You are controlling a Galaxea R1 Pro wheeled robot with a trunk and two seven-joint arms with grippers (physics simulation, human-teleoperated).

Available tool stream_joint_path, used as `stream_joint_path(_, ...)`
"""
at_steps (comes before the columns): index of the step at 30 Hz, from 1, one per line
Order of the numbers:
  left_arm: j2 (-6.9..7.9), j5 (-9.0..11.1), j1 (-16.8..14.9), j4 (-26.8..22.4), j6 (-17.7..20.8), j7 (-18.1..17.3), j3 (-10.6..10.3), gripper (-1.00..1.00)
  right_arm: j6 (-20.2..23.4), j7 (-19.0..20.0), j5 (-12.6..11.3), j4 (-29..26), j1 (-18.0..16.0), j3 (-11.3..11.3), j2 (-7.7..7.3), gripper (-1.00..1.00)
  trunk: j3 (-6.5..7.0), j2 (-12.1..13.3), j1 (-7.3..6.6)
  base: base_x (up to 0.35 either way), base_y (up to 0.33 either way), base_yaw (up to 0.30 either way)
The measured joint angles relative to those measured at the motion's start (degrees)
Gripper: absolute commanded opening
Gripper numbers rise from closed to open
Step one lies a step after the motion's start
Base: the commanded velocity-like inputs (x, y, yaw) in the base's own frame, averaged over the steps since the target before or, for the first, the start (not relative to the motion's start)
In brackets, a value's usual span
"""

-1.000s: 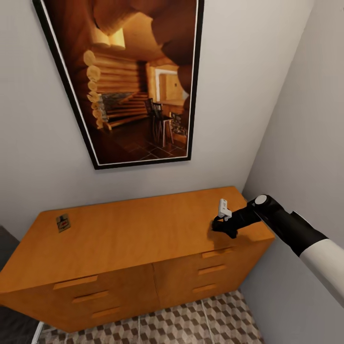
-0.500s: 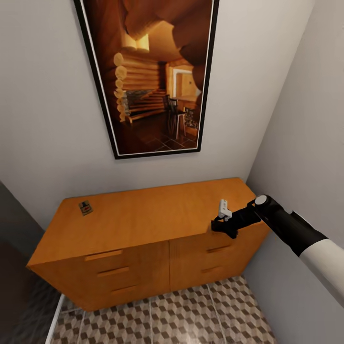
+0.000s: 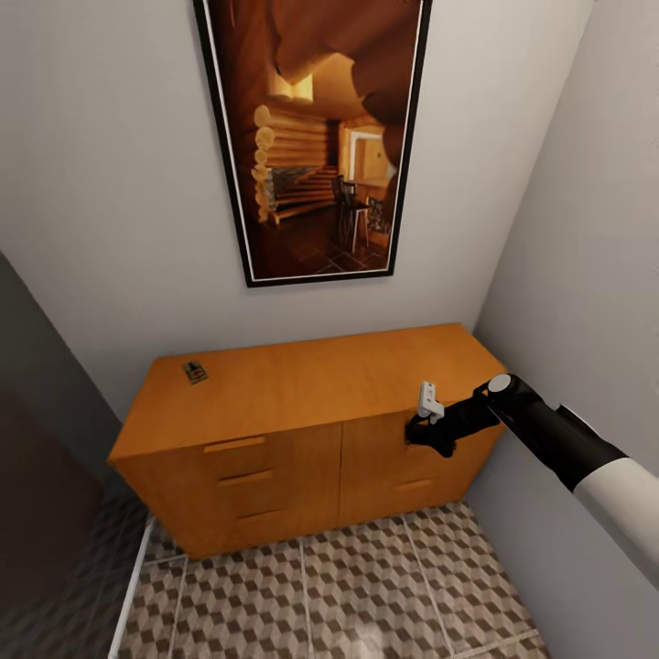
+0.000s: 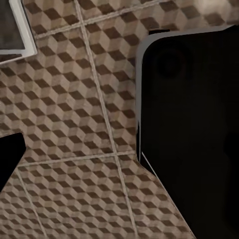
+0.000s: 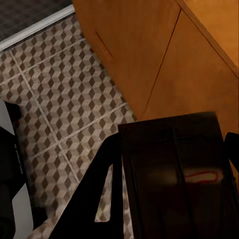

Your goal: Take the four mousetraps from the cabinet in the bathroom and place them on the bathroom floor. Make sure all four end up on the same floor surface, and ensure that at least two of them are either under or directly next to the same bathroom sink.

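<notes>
One mousetrap (image 3: 194,372) lies flat on top of the cabinet (image 3: 302,384), at its far left corner near the wall. Small tan board, dark metal parts on its face. Well apart from the right gripper (image 3: 430,430).

In the right wrist view a dark flat rectangular thing (image 5: 174,169) with a faint red mark sits between the fingers. Probably a mousetrap in the grip, too shadowed to be sure. Cannot tell how wide the jaws stand. Left hand's state cannot be told either; the left wrist view gives dark housing over the bathroom floor (image 4: 64,99).

Handling, as judgement: the trap should be light, stiff and thin. It lies low against the wood, so little edge to catch. Best taken across the two long sides of the board, clear of the metal bar and spring.

Around it: cabinet drawer fronts with slim bar handles, all closed. Framed picture (image 3: 316,137) of a log interior on the wall above. Cube-pattern tiles in front
</notes>
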Motion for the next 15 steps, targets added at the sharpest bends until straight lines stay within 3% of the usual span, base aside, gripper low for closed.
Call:
stream_joint_path(9,0.00,0.0,0.0,0.0,0.0,0.0,0.0,1.00,-0.1,0.0,-0.1,1.1,0.0,0.0,-0.02,-1.00,0.00,0.0,0.00,-0.304,0.140,0.000)
stream_joint_path(15,0.00,0.0,0.0,0.0,0.0,0.0,0.0,1.00,-1.6,-2.3,-0.2,2.7,0.0,0.1,0.01,-1.00,0.00,0.0,-0.03,-0.113,0.047,0.000)
